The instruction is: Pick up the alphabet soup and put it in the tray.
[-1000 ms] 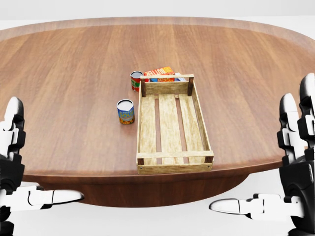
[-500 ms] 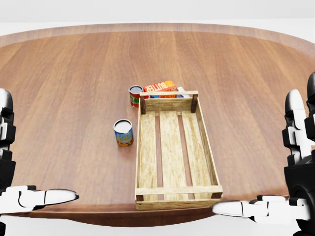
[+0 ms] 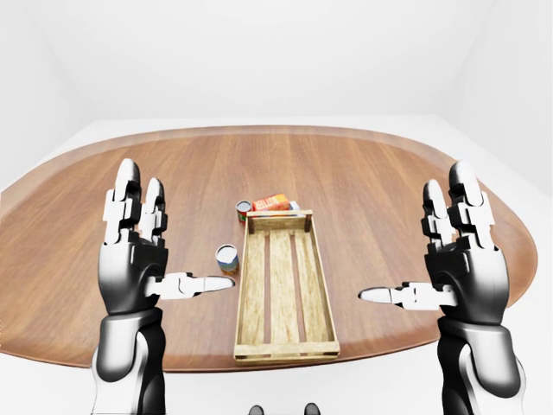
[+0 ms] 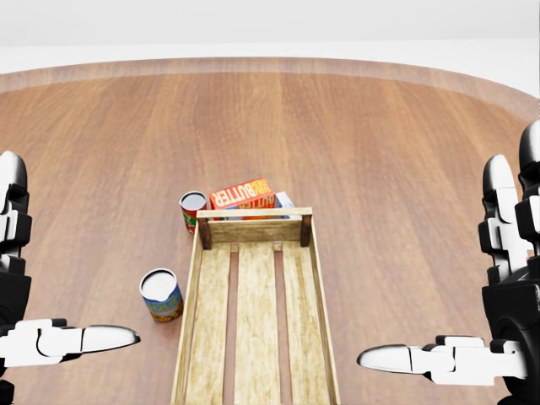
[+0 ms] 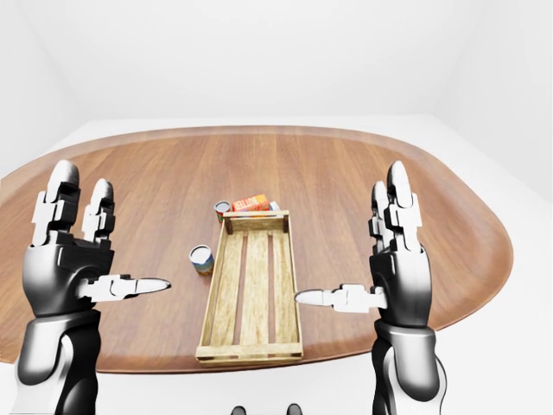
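The alphabet soup can [image 4: 160, 295], with a blue and yellow label, stands upright on the wooden table [image 4: 388, 169] just left of the tray. The tray [image 4: 253, 229] is a long slatted wooden crate that holds nothing, and it runs off the bottom of the head view. My left hand [image 3: 164, 238] is open and raised at the left, apart from the can. My right hand [image 3: 419, 246] is open and raised right of the tray. Both hands hold nothing.
A red can [image 4: 192, 210] stands at the tray's upper left corner. An orange butter box [image 4: 242, 194] lies against the tray's top end, with a small pale box [image 4: 284, 200] beside it. The oval table's edge [image 3: 510, 259] curves round at the right.
The camera has moved closer to the table: the cans, box and tray have grown and slid down the head view. Both hands keep their open pose at the view's sides.
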